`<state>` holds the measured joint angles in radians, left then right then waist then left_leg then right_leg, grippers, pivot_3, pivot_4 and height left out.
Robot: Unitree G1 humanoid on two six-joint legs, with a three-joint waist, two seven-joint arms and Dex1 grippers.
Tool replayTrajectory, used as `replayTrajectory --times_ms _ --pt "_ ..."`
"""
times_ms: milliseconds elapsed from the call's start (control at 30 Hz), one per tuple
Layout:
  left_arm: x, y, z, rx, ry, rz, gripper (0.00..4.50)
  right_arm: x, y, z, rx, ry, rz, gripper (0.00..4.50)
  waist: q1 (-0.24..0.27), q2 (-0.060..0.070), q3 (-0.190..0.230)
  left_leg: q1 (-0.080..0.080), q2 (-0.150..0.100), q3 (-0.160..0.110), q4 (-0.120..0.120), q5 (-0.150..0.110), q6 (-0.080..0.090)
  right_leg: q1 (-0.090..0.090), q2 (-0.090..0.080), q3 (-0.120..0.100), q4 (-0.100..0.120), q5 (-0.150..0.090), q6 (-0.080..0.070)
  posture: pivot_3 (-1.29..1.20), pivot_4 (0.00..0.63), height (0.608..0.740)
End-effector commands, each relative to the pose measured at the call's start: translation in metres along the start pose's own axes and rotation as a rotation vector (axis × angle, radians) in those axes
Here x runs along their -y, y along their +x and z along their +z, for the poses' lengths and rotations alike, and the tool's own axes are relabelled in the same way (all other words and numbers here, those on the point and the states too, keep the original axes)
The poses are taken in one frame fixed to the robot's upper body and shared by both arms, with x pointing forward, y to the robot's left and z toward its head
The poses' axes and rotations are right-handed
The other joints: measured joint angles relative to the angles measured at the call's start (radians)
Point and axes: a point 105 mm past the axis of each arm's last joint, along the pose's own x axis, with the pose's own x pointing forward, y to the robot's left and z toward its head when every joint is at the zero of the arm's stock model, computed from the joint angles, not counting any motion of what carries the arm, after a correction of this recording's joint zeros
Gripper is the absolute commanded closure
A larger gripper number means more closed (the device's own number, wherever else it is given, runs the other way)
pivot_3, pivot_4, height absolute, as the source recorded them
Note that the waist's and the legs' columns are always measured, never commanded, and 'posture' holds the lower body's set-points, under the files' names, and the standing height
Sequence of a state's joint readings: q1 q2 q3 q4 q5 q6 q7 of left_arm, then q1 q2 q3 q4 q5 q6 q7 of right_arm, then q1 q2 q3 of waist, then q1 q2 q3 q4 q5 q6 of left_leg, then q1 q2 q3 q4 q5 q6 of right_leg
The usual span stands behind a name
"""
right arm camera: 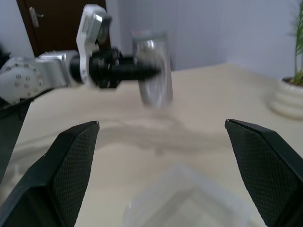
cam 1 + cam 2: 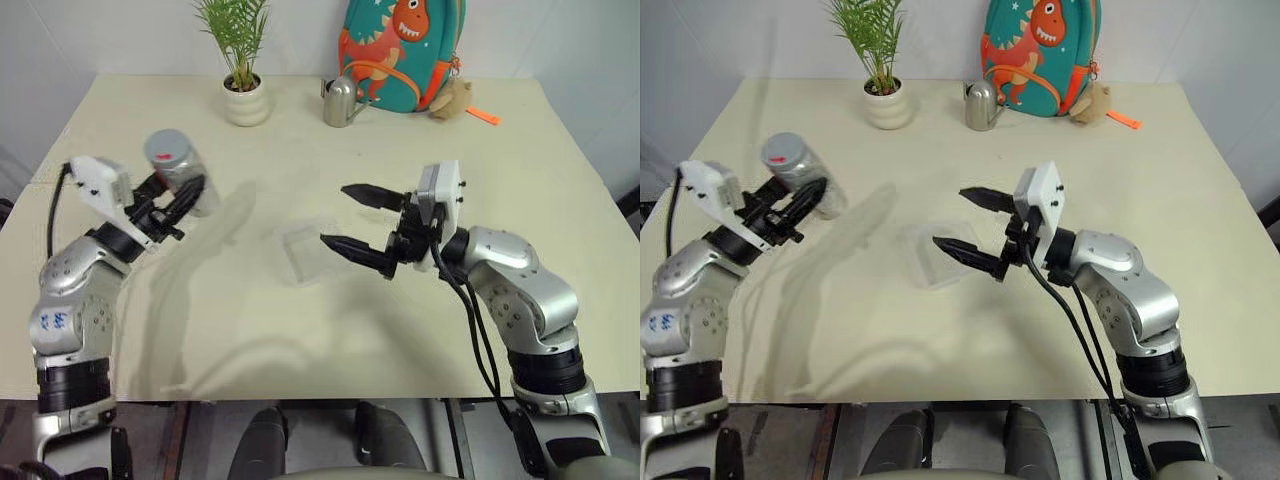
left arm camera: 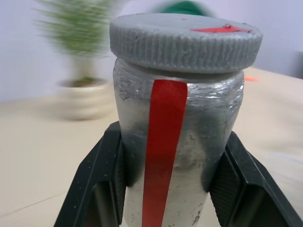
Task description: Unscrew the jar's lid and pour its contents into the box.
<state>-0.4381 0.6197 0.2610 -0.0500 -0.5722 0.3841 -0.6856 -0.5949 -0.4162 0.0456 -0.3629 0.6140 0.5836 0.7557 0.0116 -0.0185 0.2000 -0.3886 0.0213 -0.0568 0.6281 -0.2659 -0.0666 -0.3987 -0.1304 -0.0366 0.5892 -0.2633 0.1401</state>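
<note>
Two tools are up over the surface. Our left tool is clenched around the jar, holding it clear of the surface at our left, lid still screwed on. Our right tool hangs released, jaws wide, just above the box in the middle. To do this step well, we judge the jar should come toward the right tool, lid facing it, so those jaws can close squarely on the ribbed rim. The jar looks foil-bright and slightly dented, with a red stripe; the lid is matte grey with a red mark. The box is clear and shallow, seemingly empty, though it is hard to tell.
</note>
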Motion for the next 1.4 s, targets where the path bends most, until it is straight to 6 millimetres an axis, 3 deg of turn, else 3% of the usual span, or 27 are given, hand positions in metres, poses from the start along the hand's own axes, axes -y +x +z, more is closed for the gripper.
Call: replayTrajectory --times_ms 33,167,367,833,933,1067,1233,1400 --pt "0.029 0.015 0.002 -0.025 -0.033 -0.226 2.62 -0.007 0.014 0.018 0.039 -0.005 0.006 0.0 -0.008 0.0 0.0 0.0 0.0 0.0 0.0 0.0 0.0 0.0 0.0 0.0 0.0 0.0 0.0 0.0 0.15 0.74" --pt "0.055 0.025 -0.008 -0.076 -0.062 -0.388 2.62 -0.004 0.033 0.025 0.022 0.008 -0.018 0.0 -0.019 0.0 0.0 -0.001 0.0 0.0 0.0 0.0 0.0 -0.001 0.0 0.0 0.001 0.0 0.0 0.0 0.15 0.74" --pt "0.067 0.034 -0.01 -0.061 -0.062 -0.448 2.62 -0.002 0.053 0.021 -0.041 0.017 -0.029 0.0 -0.019 0.0 0.0 -0.005 0.001 0.003 -0.001 0.001 0.0 -0.01 0.001 0.004 0.004 0.0 0.0 0.0 0.15 0.74" --pt "0.082 0.035 -0.009 -0.043 -0.07 -0.49 2.62 -0.002 0.06 0.01 -0.091 0.051 0.011 0.0 -0.018 0.0 0.0 -0.007 0.001 0.006 0.0 0.001 0.001 -0.013 0.002 0.008 0.005 0.0 0.001 0.0 0.15 0.74" --pt "0.082 0.034 -0.009 -0.04 -0.07 -0.485 2.62 -0.003 0.06 0.011 -0.085 0.063 0.023 0.54 -0.018 0.0 0.0 -0.007 0.001 0.007 0.0 0.001 0.001 -0.013 0.002 0.009 0.005 0.0 0.001 0.0 0.15 0.74" --pt "0.081 0.033 -0.01 -0.04 -0.066 -0.48 2.62 -0.003 0.062 0.016 -0.055 0.068 0.034 1.87 -0.018 0.0 0.0 -0.007 0.001 0.008 0.0 0.001 0.001 -0.014 0.003 0.012 0.005 0.0 0.001 0.0 0.15 0.74" --pt "0.079 0.033 -0.006 -0.024 -0.061 -0.495 2.62 -0.005 0.058 0.02 -0.051 0.033 0.104 1.95 -0.017 0.0 0.0 -0.007 0.001 0.009 0.001 0.0 0.001 -0.014 0.004 0.014 0.005 0.001 0.002 0.0 0.15 0.74" --pt "0.088 0.03 0.004 0.001 -0.072 -0.654 2.62 -0.021 0.042 0.039 -0.033 -0.019 0.436 1.95 -0.015 0.0 0.0 -0.007 0.001 0.009 0.001 0.0 0.001 -0.014 0.004 0.014 0.004 0.001 0.003 0.0 0.15 0.74"
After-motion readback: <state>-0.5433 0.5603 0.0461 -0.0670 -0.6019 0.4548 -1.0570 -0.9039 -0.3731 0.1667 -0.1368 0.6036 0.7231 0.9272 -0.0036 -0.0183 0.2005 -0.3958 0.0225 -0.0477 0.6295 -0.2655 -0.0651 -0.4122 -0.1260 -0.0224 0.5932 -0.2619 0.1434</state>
